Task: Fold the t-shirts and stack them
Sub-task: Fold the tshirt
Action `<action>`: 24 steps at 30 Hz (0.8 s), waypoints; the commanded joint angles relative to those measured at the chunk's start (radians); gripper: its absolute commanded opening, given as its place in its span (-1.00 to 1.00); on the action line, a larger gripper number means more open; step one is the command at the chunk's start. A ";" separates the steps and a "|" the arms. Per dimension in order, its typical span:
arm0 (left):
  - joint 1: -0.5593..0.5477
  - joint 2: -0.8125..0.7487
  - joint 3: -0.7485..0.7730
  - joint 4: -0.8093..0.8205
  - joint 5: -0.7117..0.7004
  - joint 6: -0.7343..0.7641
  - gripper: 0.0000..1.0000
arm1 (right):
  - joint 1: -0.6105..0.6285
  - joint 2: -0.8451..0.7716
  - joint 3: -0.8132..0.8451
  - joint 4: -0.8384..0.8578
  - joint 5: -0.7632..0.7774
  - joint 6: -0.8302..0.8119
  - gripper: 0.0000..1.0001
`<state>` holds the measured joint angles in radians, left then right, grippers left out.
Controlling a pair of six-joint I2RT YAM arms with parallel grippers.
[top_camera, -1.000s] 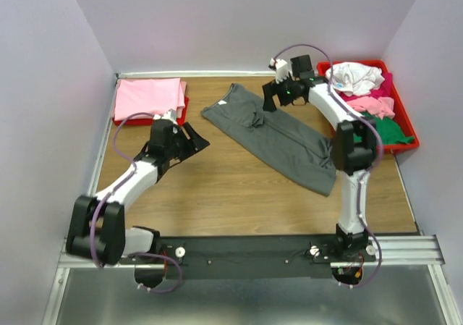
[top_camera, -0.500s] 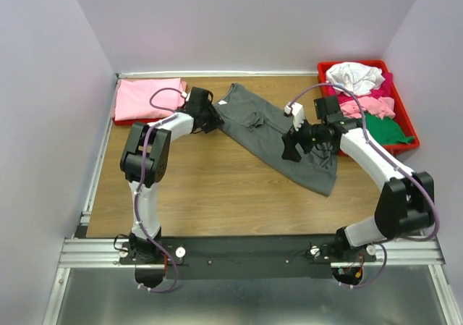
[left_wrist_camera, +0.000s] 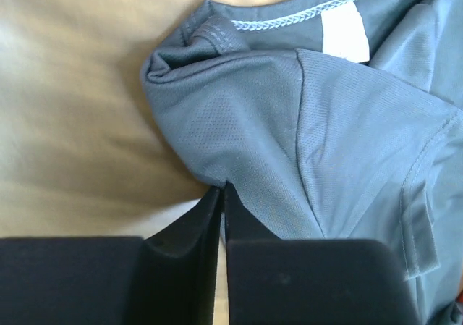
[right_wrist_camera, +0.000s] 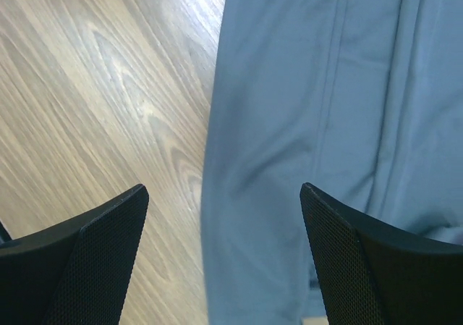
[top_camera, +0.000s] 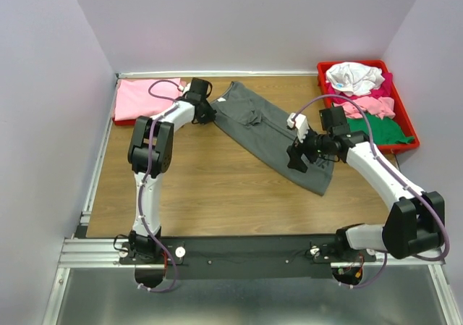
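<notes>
A large dark grey t-shirt (top_camera: 275,133) lies spread diagonally on the wooden table, its white neck label (left_wrist_camera: 345,34) near the collar. My left gripper (top_camera: 206,114) is at the shirt's upper left corner. In the left wrist view its jaws (left_wrist_camera: 223,189) are pinched together on the edge of the grey cloth (left_wrist_camera: 347,137). My right gripper (top_camera: 296,158) hovers open over the shirt's lower left edge. Its fingers (right_wrist_camera: 94,252) straddle the border between grey fabric (right_wrist_camera: 325,122) and bare wood. A folded pink t-shirt (top_camera: 145,97) lies at the back left.
A red tray (top_camera: 405,138) at the back right holds crumpled white (top_camera: 354,77), pink (top_camera: 372,106) and green (top_camera: 380,128) shirts. Under the folded pink shirt, another red tray (top_camera: 181,115) shows its edge. Walls close in the table on three sides.
My left arm swung from mid-table up to the shirt's collar corner and its jaws closed on the cloth. The right arm came from the far side down to the shirt's lower edge.
</notes>
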<state>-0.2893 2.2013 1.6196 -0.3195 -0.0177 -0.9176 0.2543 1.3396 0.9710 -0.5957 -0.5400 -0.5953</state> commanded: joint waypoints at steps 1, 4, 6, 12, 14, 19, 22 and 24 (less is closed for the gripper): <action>0.052 0.075 0.078 -0.096 -0.028 0.107 -0.85 | 0.003 -0.062 -0.038 -0.081 0.041 -0.177 0.85; 0.065 0.113 0.228 -0.156 -0.067 0.184 -0.85 | 0.007 -0.050 -0.052 -0.179 0.069 -0.279 0.86; 0.071 0.142 0.320 -0.229 -0.079 0.215 -0.84 | 0.020 -0.051 -0.081 -0.182 0.109 -0.302 0.86; 0.091 0.114 0.424 -0.183 0.144 0.348 -0.11 | 0.192 -0.046 -0.152 -0.077 0.334 -0.163 0.81; 0.091 0.016 0.337 -0.092 0.211 0.373 0.07 | 0.233 -0.031 -0.184 -0.015 0.417 -0.107 0.79; 0.093 -0.240 0.165 -0.021 0.348 0.430 0.08 | 0.326 0.050 -0.200 0.089 0.575 -0.032 0.74; 0.096 -0.438 0.027 0.014 0.296 0.482 0.08 | 0.338 0.104 -0.175 0.105 0.597 0.003 0.66; 0.105 -0.549 -0.062 0.062 0.241 0.499 0.10 | 0.355 0.138 -0.169 0.106 0.591 0.023 0.60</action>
<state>-0.1959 1.8339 1.6512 -0.3634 0.2398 -0.4965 0.5865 1.4368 0.7792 -0.5457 -0.0311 -0.6418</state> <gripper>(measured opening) 0.547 0.818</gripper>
